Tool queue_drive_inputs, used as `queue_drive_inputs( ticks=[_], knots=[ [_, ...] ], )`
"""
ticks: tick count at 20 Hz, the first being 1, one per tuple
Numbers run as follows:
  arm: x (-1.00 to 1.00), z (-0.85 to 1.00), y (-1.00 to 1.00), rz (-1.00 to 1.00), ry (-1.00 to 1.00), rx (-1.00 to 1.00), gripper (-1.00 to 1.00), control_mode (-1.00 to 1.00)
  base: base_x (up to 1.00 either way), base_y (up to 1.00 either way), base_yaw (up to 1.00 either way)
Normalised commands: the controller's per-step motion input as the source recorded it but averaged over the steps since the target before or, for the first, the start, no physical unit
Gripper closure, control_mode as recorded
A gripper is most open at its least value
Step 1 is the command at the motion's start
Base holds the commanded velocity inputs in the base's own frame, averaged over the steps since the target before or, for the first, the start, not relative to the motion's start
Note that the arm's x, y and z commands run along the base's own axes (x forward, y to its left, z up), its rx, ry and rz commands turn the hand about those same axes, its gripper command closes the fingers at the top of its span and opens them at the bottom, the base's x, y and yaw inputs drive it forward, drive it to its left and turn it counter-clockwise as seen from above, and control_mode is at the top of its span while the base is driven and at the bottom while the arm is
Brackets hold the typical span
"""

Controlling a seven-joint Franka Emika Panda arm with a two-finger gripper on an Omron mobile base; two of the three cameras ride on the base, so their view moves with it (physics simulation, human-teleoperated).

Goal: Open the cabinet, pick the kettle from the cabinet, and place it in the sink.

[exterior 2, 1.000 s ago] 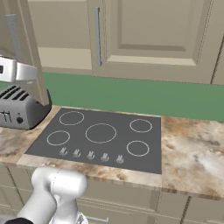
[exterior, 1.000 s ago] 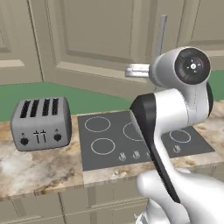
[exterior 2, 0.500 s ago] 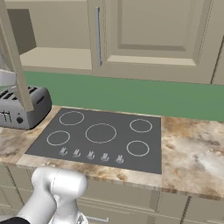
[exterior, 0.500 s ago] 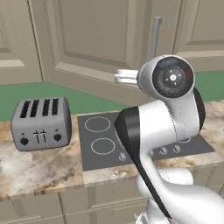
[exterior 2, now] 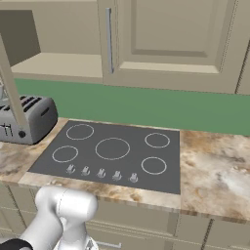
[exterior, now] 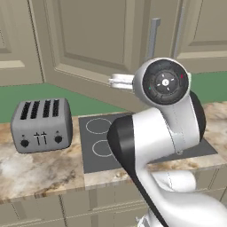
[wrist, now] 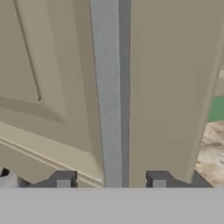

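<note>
The beige wall cabinet's door (exterior: pixel 88 40) stands swung out towards me, its long silver bar handle (exterior: pixel 153 37) rising just above my arm's big wrist joint. In the hand view that handle (wrist: pixel 109 87) runs straight down between my two dark fingertips, and my gripper (wrist: pixel 111 179) is open around it. From the right base view the same door (exterior 2: pixel 10 83) shows edge-on at the far left. Behind it lies the open cabinet's bare shelf (exterior 2: pixel 53 63). The kettle is hidden or out of view, and the sink is out of view.
A grey toaster (exterior: pixel 41 124) stands on the marbled counter (exterior 2: pixel 215 166) left of the black cooktop (exterior 2: pixel 112 149). The neighbouring wall cabinet door (exterior 2: pixel 171 39) is closed, with its own bar handle (exterior 2: pixel 109 39). Low cabinets run beneath the counter edge.
The door has swung further open with my gripper around its handle. The handle has drifted left in the left base view, and more of the shelf shows in the right base view.
</note>
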Motion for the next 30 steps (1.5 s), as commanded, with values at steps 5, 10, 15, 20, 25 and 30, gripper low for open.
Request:
queue_drive_inputs(
  ticks=[5, 10, 15, 20, 25, 30],
  knots=[
    [-0.46, -0.01, -0.10, -0.01, -0.03, 0.10, -1.00, -1.00, 0.00, 0.00, 0.00],
    [-0.44, -0.01, -0.19, 0.00, 0.00, 0.19, -1.00, -1.00, 0.00, 0.00, 0.00],
    [-0.39, 0.00, -0.35, 0.02, -0.01, 0.26, -1.00, -1.00, 0.00, 0.00, 0.00],
    [-0.19, 0.00, -0.48, 0.15, 0.00, 0.29, -1.00, -1.00, 0.00, 0.00, 0.00],
    [-0.09, 0.00, -0.48, 0.19, 0.00, 0.27, -1.00, -1.00, 0.00, 0.00, 0.00],
    [0.01, 0.00, -0.40, 0.22, 0.00, 0.29, -1.00, -1.00, 0.00, 0.00, 0.00]
  ],
)
